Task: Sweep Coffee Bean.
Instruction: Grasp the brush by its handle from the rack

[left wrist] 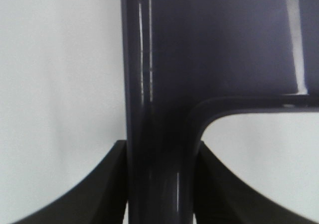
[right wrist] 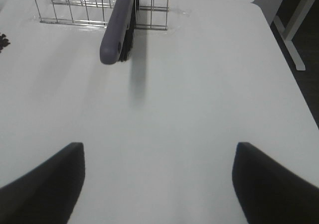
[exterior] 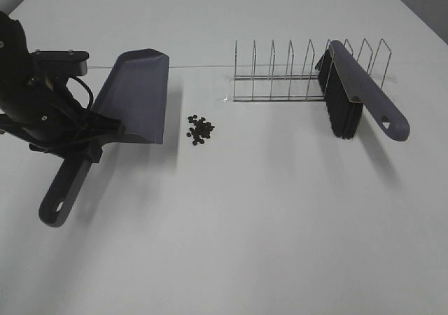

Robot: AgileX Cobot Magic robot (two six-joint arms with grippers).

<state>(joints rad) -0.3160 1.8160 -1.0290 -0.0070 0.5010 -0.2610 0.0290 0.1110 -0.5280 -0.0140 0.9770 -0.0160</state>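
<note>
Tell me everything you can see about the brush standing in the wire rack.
The brush is a hand brush with a long grey-purple back and handle, glossy plastic by its look, with a hole near the handle's end. Black bristles hang beneath it. It stands in the right end of the wire rack, handle sticking out toward the camera. No gripper touches it. Whether the bristles reach the table I cannot tell.
</note>
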